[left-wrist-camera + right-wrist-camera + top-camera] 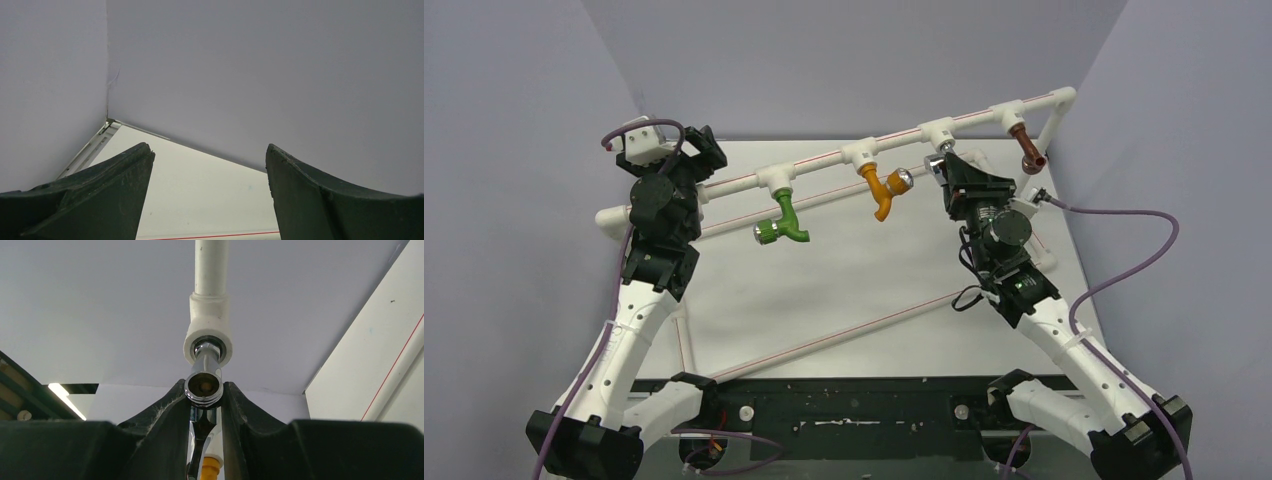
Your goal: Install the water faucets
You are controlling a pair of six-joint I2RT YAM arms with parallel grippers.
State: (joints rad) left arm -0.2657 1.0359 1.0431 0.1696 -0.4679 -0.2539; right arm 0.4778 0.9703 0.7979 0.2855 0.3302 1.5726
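The shiny chrome faucet (936, 166) is clamped between my right gripper's (946, 172) fingers. In the right wrist view the chrome faucet (203, 385) points its threaded end into a white tee fitting (208, 335); my right gripper (204, 392) is shut on it. The green faucet (781, 222), orange faucet (881, 190) and brown faucet (1027, 150) hang from other tees on the white pipe rail (824, 163). My left gripper (705, 150) is at the rail's left end. In its wrist view the left gripper (210, 150) is open and empty.
The white pipe frame with red stripes spans the back of the table, with a lower rail (724, 222) and a diagonal pipe (844, 335) across the front. Grey walls enclose the table (904, 270) on three sides. Purple cables (1124, 225) trail from both arms.
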